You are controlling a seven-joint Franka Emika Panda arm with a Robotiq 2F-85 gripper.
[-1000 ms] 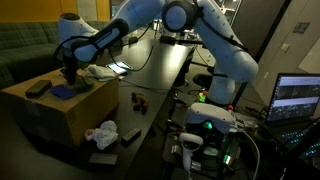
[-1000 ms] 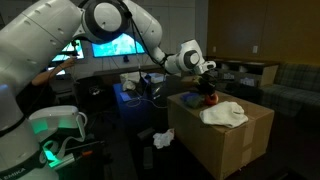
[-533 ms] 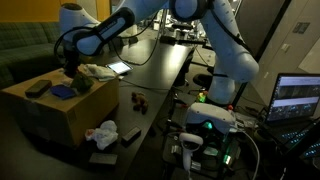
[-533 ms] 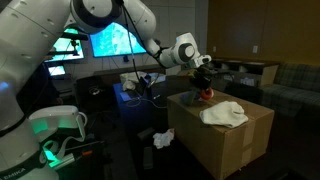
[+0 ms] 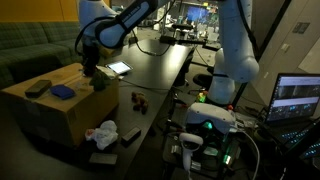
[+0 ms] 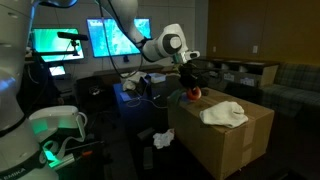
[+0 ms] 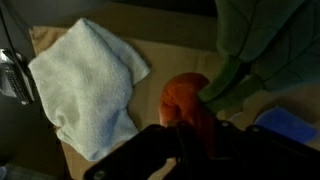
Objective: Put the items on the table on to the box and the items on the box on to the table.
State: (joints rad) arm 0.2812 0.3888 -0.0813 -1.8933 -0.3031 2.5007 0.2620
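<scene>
My wrist feed blurs the pincer (image 7: 190, 138), so I cannot tell how its jaws stand on the orange thing (image 7: 186, 95). Right of it a blue item (image 7: 290, 124) is cut off by the frame edge; in an exterior view small bits (image 5: 137, 101) below it are too tiny to name

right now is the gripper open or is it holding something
gripper: closed, holding the orange object
</scene>
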